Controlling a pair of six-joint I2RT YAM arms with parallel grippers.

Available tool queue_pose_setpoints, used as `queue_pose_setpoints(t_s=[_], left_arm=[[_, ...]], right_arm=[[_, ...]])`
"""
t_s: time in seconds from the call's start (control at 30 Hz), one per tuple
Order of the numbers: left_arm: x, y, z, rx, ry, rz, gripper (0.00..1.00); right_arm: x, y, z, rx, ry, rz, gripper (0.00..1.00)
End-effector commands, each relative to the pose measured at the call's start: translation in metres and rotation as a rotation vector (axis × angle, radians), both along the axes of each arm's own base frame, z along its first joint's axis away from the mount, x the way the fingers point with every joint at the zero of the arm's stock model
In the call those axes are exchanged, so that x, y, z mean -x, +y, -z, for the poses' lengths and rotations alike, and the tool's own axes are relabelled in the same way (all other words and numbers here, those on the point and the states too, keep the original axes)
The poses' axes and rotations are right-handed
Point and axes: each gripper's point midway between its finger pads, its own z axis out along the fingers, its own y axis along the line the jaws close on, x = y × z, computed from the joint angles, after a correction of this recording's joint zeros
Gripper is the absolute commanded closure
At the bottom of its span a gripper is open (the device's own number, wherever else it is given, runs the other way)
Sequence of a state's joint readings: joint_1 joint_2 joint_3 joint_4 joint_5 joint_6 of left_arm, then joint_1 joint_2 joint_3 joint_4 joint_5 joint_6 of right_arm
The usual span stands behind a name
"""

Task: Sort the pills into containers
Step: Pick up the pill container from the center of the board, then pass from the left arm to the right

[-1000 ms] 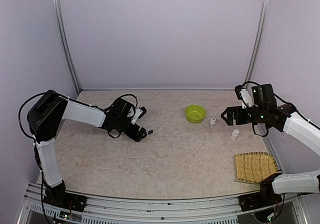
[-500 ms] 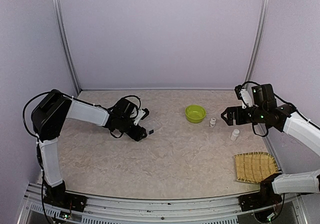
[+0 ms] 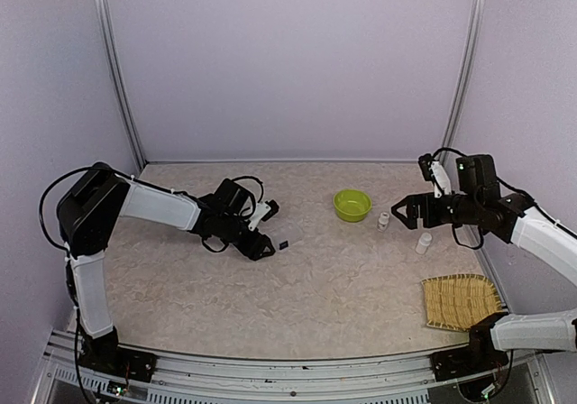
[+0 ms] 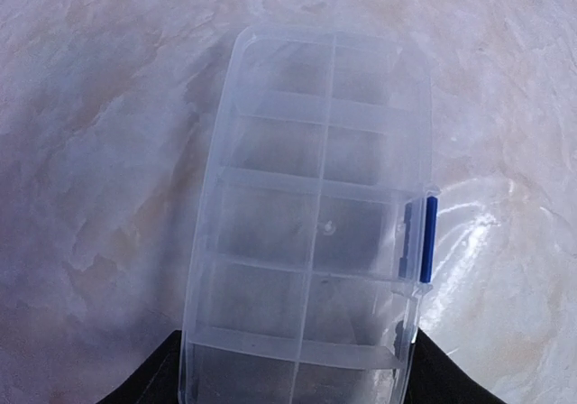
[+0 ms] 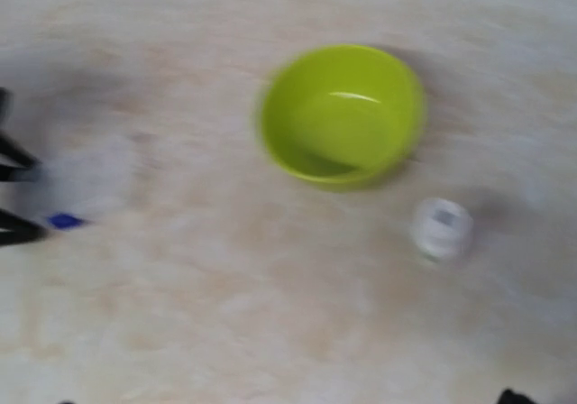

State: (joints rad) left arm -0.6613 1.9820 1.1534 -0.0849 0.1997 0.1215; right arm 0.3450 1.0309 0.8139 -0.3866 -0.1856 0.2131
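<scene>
The flat, clear plastic pill box [image 4: 311,206], blue-clasped, left of centre on the desk [image 3: 343,287], appears clamped endwise by the left end effector [image 4: 296,381] and should be held flat for unlatching. The right end effector [image 3: 403,210] is parted; pills are unseen.

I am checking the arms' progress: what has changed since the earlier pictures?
The left tool slid right, toward the green bowl, and the pill box between its fingers seems to have moved with it. The right tool shifted slightly left. The bowl, the two white bottles and the basket stayed put.
</scene>
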Motion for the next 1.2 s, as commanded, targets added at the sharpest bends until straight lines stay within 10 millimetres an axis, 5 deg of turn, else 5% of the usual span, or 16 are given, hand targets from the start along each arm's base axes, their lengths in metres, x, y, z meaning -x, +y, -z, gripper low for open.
queue_pose_setpoints(t_s=[0.0,0.33,0.9,1.17], left_arm=[[0.023,-0.027,-0.037,0.141,0.034,0.084,0.46],[0.080,-0.068,-0.083,0.312,0.068,0.259,0.45],[0.132,-0.087,-0.132,0.288,-0.097,0.398,0.45],[0.153,-0.089,-0.146,0.332,-0.028,0.476,0.45]], right_arm=[[0.018,0.039,-0.027,-0.154,-0.075,-0.228,0.00],[0.046,0.087,-0.035,-0.198,-0.074,-0.466,0.00],[0.057,0.120,-0.009,-0.379,0.122,-0.526,0.01],[0.073,0.122,-0.025,-0.285,-0.111,-0.617,0.00]])
